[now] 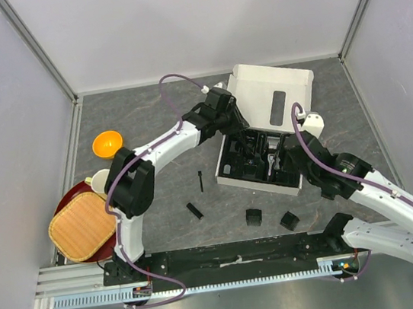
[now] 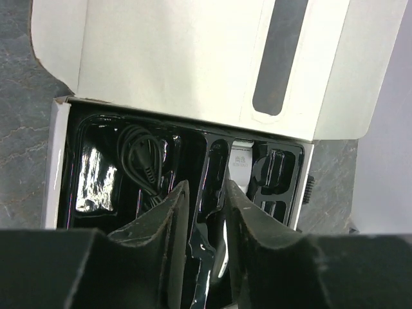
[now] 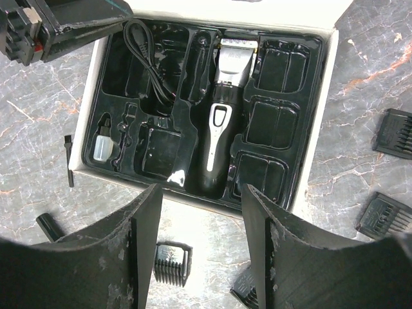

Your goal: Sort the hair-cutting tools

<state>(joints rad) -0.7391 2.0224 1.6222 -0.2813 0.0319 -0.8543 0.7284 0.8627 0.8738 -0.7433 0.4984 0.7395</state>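
Overhead; both wrists close over tray [image 3: 273,122]

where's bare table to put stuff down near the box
Bare table between the left arm and the thin brush, and from the box lid to the right wall. Crowded before the box, where guard combs lie.

Black-and-silver clipper [image 3: 222,122], coiled cable [image 3: 147,55] and clear bottle [image 3: 103,145] in tray [image 3: 277,122] slots. Four guard combs [image 3: 394,132] and brush [image 3: 67,161] loose on worktop [image 3: 360,77].
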